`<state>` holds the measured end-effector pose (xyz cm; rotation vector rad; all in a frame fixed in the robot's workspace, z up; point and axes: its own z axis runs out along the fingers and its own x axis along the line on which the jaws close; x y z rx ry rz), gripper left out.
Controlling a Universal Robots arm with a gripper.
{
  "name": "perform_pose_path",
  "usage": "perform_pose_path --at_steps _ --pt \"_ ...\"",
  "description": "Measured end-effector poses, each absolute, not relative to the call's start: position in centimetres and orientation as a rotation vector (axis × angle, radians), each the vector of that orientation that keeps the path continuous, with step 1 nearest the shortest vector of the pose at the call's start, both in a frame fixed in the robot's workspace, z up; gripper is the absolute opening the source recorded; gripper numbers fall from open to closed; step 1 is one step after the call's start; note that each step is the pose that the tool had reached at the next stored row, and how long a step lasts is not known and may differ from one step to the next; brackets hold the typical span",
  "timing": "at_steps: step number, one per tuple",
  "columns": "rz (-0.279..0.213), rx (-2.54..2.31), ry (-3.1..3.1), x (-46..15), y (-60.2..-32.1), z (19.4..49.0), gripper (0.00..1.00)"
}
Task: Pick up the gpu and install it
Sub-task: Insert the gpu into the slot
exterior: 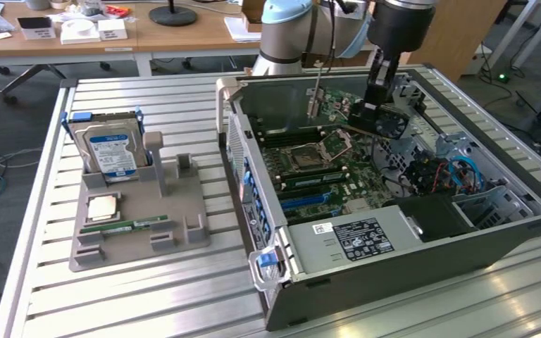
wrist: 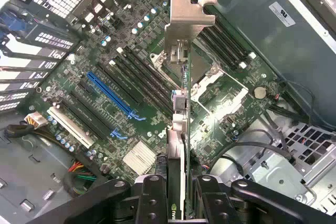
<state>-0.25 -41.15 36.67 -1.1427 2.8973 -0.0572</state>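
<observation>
My gripper (exterior: 376, 104) hangs inside the open computer case (exterior: 251, 148), shut on the gpu (exterior: 374, 120). The card is a green board with a dark fan face and a silver end bracket (exterior: 315, 98). It floats above the motherboard (exterior: 320, 165), near the case's far wall, touching no slot. In the wrist view the gpu (wrist: 181, 129) shows edge-on between my fingers (wrist: 152, 198), its bracket (wrist: 189, 11) pointing away from the gripper (wrist: 181, 205). A blue expansion slot (wrist: 113, 95) and several black slots lie on the motherboard (wrist: 210, 140) below, off to one side of the card.
On the exterior view's left, a grey holder (exterior: 139, 232) carries a hard drive (exterior: 110, 151), a CPU (exterior: 101, 206) and a RAM stick (exterior: 125, 227). Inside the case are the power supply (exterior: 365, 236), blue cables (exterior: 458, 172) and the drive cage (exterior: 501, 204). The slatted table (exterior: 158, 303) surrounds all.
</observation>
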Motion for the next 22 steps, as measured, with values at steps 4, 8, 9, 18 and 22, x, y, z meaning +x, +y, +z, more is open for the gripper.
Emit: perform_pose_path --at_steps 4,8,9,18,22 --pt "-0.057 -1.143 2.897 -0.25 -41.15 36.67 0.26" --pt "-0.057 -1.143 2.897 -0.25 -41.15 36.67 0.26" --pt "-0.057 -1.143 2.897 -0.25 -41.15 36.67 0.26" --pt "-0.057 -1.184 2.880 -0.25 -41.15 36.67 0.26" --pt "-0.056 -1.251 2.851 -0.25 -41.15 36.67 0.26"
